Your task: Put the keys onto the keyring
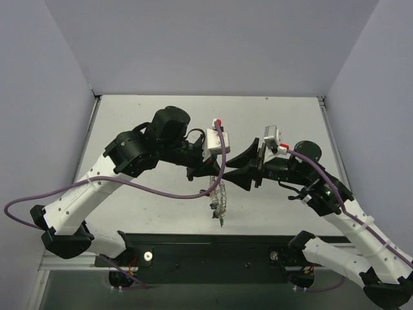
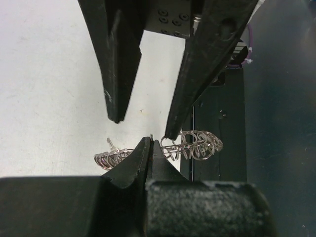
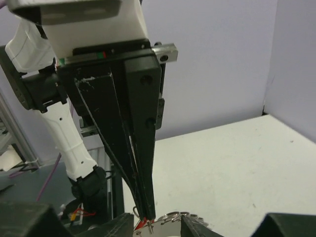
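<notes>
**Near edge.** Black mounting plate [image 1: 213, 255] carrying both arm bases. The left arm [image 1: 97, 184] is white with black joints, and a purple cable [image 1: 161, 187] loops from it. The right arm [image 1: 348, 232] is built the same way.

**Keyring** [image 2: 195, 145]. A thin silver wire ring fringed with many small looped silver pieces. It is held in the air above the white table [image 1: 161, 116], just beyond the mounting plate and between the two grippers. From above it hangs down as a narrow silver cluster with a small green tag [image 1: 221, 223] at its lowest end. Which of the hanging pieces are keys cannot be told.

**Left gripper** [image 2: 152, 143]. The black fingers are pressed together tip to tip, pinching the ring's wire at their point. The fringe spreads out to either side of the pinch. In the right wrist view the same fingers [image 3: 140, 163] come down as one closed wedge onto the ring.

**Right gripper** [image 2: 143, 128]. The jaws stand apart with nothing between them. It faces the left gripper from the opposite side. One fingertip sits against the ring just beside the pinch, and the other hangs clear of it over the table.

**Far.** Bare white tabletop, enclosed by pale grey walls [image 1: 213, 45].
</notes>
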Robot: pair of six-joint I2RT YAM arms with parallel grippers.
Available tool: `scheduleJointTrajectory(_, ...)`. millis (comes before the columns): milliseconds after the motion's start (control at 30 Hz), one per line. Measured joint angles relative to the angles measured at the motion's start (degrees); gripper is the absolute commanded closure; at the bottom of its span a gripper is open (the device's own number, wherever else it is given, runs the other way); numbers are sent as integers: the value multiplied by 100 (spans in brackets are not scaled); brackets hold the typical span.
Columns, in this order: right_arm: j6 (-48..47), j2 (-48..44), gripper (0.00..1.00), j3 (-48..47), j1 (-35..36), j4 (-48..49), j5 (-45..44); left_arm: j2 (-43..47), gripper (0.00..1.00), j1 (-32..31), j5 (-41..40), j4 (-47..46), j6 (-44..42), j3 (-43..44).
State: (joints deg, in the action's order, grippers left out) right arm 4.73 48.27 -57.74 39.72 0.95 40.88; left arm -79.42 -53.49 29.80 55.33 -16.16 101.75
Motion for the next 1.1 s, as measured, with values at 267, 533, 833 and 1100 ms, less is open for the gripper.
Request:
scheduleJointTrajectory(267,-55,190,73,-2,-4,-225,396,13,100,-4,0,4,-2,0)
scheduleJointTrajectory(533,-44,212,80,-2,-7,-240,507,70,100,-4,68,-24,2,0)
scheduleJointTrajectory(833,155,214,90,48,-31,33,509,160,100,2,155,-192,52,-63)
scheduleJointTrajectory(1100,315,232,100,109,-31,177,660,240,100,35,184,-297,98,-181)
